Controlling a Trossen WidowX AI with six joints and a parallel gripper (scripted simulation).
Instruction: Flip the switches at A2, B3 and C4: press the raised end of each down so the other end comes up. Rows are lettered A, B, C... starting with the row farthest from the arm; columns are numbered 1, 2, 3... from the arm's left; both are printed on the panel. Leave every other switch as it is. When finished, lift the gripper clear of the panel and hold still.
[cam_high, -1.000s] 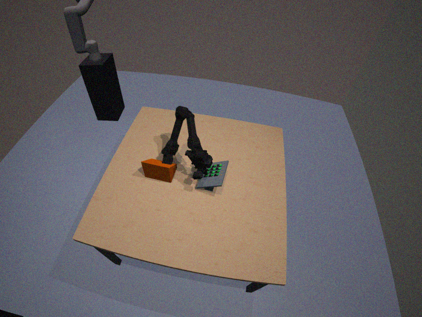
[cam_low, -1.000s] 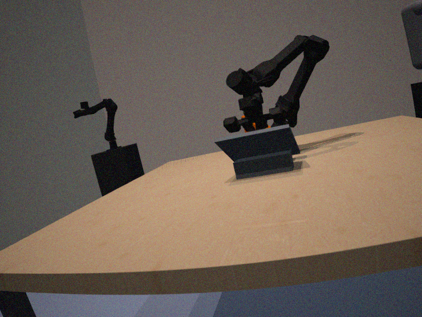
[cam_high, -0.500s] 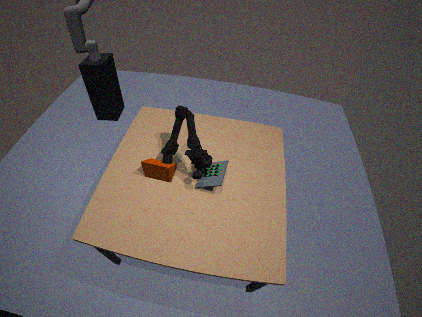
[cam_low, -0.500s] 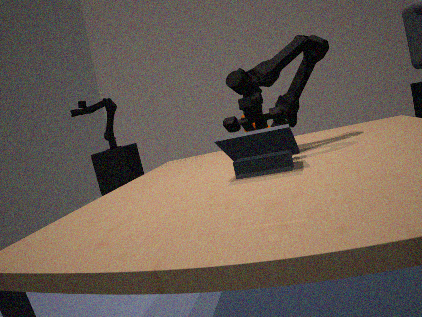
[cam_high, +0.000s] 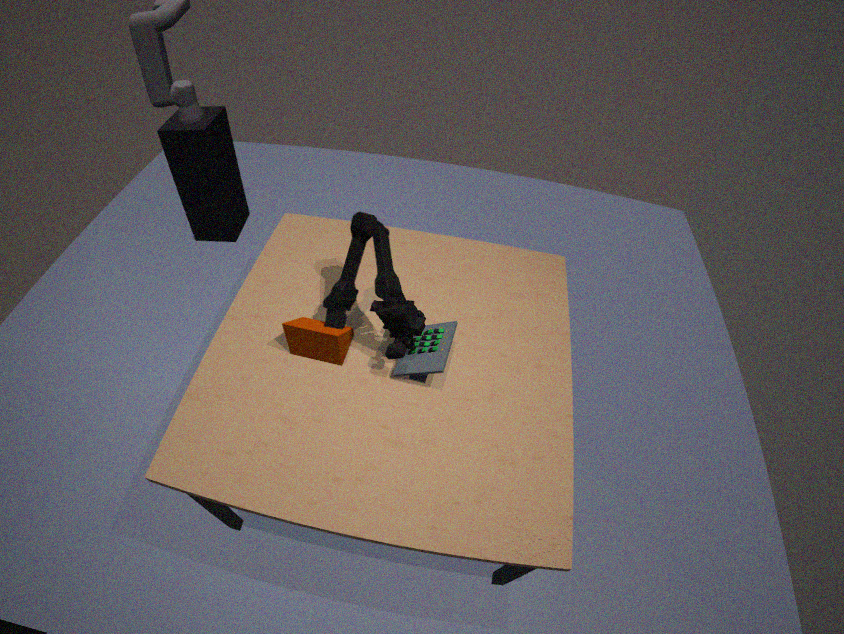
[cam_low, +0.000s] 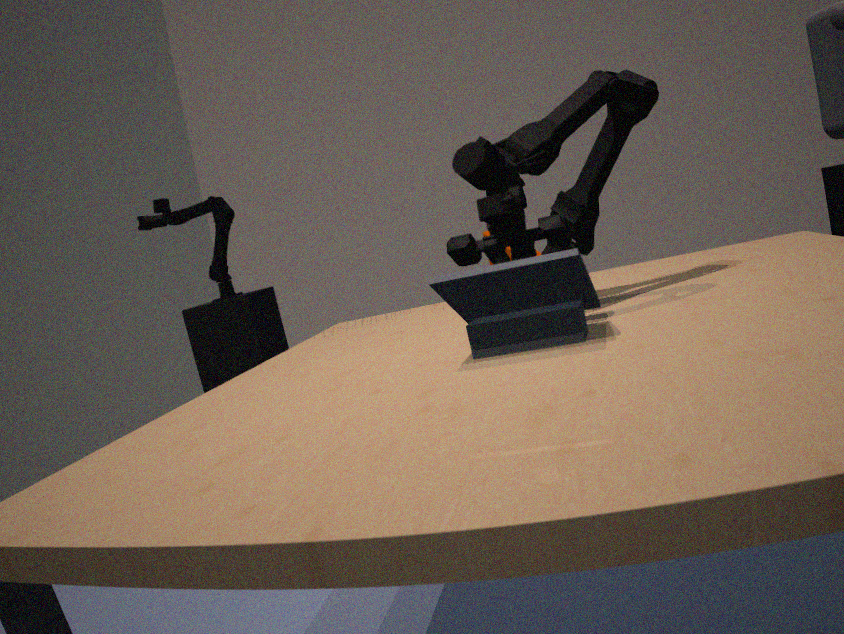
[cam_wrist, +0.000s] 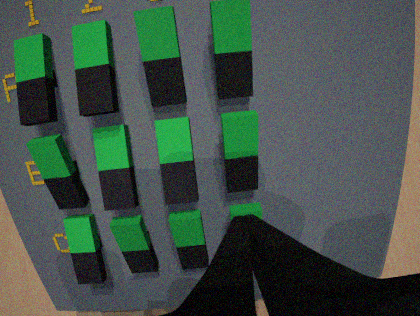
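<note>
The grey tilted panel (cam_high: 419, 367) (cam_low: 518, 286) (cam_wrist: 330, 100) carries green-and-black rocker switches. In the wrist view, switch A2 (cam_wrist: 91, 46) and switch B3 (cam_wrist: 174, 141) show bright green far halves and black near halves. Switch C4 (cam_wrist: 245, 209) shows only a strip of its green far half; my fingertips cover the rest. Which end of C4 is raised is hidden. My gripper (cam_wrist: 243, 224) is shut and empty, its tips over C4's near half; whether they touch it I cannot tell. In the exterior view the tips are hidden behind the panel.
Other switches surround these on the panel, with C3 (cam_wrist: 186, 227) just left of my fingers and B4 (cam_wrist: 241, 135) beyond them. An orange block (cam_high: 315, 339) stands beside the arm's base on the wooden table (cam_high: 341, 464) (cam_low: 341, 443).
</note>
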